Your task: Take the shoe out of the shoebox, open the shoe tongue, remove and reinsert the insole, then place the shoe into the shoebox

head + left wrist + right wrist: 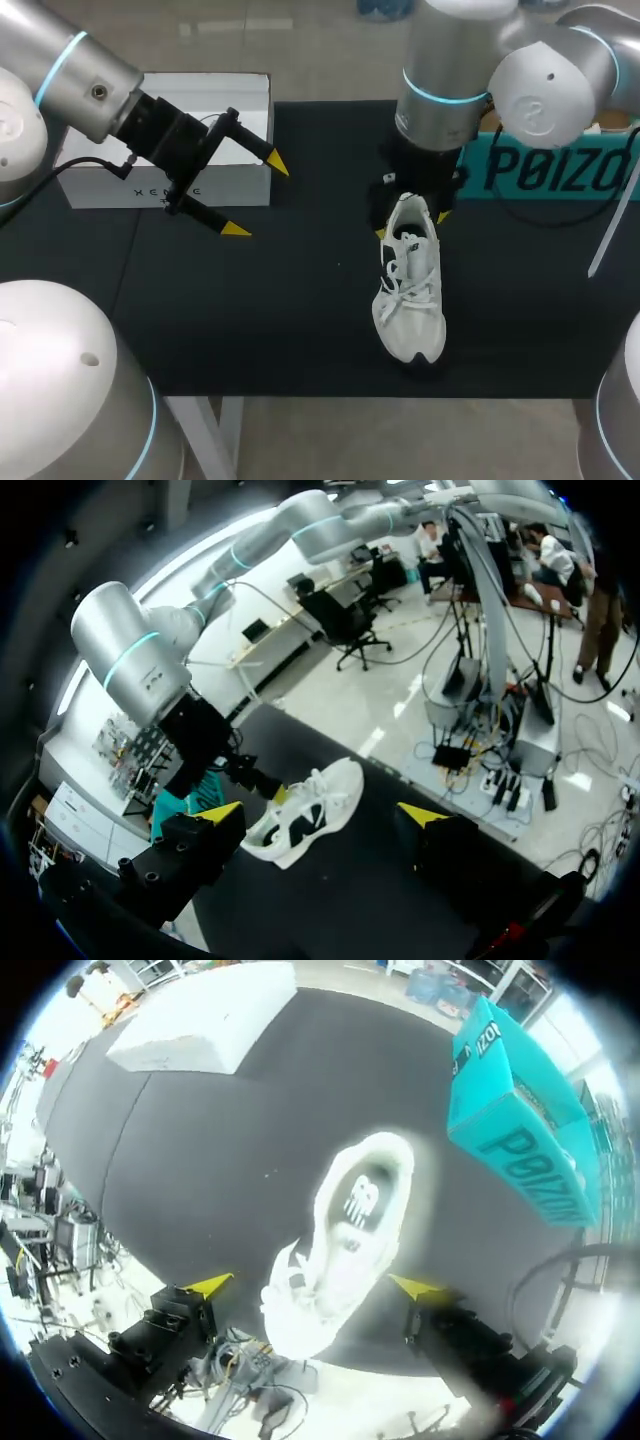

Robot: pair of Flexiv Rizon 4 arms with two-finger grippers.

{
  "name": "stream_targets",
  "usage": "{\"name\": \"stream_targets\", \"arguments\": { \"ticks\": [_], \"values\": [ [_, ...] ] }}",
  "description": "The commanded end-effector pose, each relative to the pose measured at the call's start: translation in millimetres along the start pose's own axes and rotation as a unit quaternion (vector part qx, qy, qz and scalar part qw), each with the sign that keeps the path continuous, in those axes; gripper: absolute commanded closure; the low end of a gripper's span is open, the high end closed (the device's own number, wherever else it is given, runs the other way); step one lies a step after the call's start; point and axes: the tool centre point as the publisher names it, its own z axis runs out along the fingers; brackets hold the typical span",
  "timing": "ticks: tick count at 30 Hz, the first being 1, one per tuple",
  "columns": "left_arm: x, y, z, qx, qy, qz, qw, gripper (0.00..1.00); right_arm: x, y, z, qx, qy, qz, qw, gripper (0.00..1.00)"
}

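A white sneaker (410,285) lies on the black table top, toe toward the front edge and heel toward the back. My right gripper (411,224) hangs just over its heel, open. In the right wrist view its fingers (210,1284) stand wide on either side of the sneaker (345,1245) without touching it, and the dark insole shows inside the shoe. My left gripper (256,196) is open and empty in the air at the left, in front of a white box (170,140). From the left wrist view the sneaker (305,815) lies ahead of the left gripper (320,813).
A teal box (560,165) stands at the back right, close behind my right arm. The white box (200,1020) sits at the back left corner. Bare black table top (300,300) lies between the sneaker and the left side.
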Motion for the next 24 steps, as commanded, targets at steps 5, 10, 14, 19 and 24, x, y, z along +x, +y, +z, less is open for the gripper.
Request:
{"name": "stream_targets", "arguments": {
  "ticks": [5,10,14,19,24],
  "values": [
    [0.0,-0.1,-0.3,-0.001,0.001,0.0,1.0,0.0,2.6,-23.0,-7.7,-0.043,0.01,-0.358,0.933,0.0],
    [0.0,-0.1,-0.3,-0.001,0.001,0.0,1.0,0.0,2.6,-23.0,-7.7,-0.043,0.01,-0.358,0.933,0.0],
    [0.0,-0.1,-0.3,-0.001,0.001,0.0,1.0,0.0,2.6,-23.0,-7.7,-0.043,0.01,-0.358,0.933,0.0],
    [0.0,-0.1,-0.3,-0.001,0.001,0.0,1.0,0.0,0.4,-20.6,-8.2,-0.039,-0.002,-0.391,0.92,0.0],
    [0.0,-0.1,-0.3,-0.001,0.001,0.0,1.0,0.0,-14.2,-6.0,-5.0,-0.017,-0.039,-0.444,0.895,0.0]
  ]
}}
